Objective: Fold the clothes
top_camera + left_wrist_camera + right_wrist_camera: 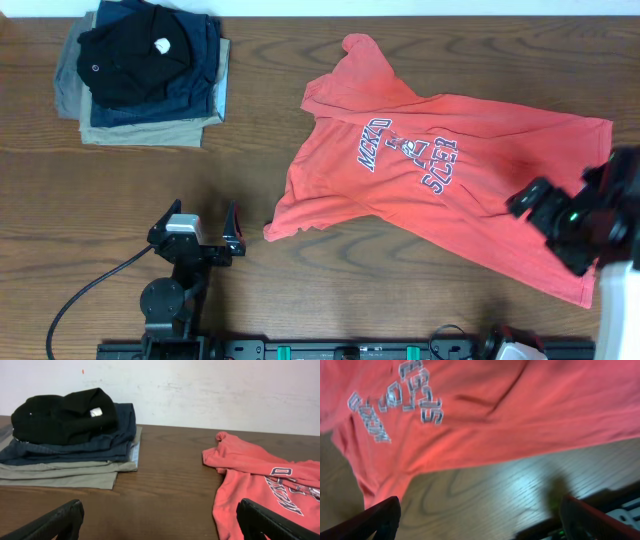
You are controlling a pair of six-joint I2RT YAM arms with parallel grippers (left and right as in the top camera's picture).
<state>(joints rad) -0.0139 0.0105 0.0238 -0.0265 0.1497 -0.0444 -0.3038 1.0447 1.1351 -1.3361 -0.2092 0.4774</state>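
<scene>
A stack of folded clothing (145, 80) sits at the far left corner of the dark wood-grain surface (300, 290). A black garment (130, 60), bunched rather than flat and showing a small white tag (161, 45), lies on top of a navy garment (195, 88), with a khaki garment (140, 132) at the bottom whose edges stick out past the others. Behind the surface rises a plain white wall (210, 390), scuffed in places, with a tiny orange speck (83, 371) above the stack.

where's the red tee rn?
In the overhead view the red T-shirt lies spread right of centre, the folded stack away to its left and the right gripper above its right end.
</scene>
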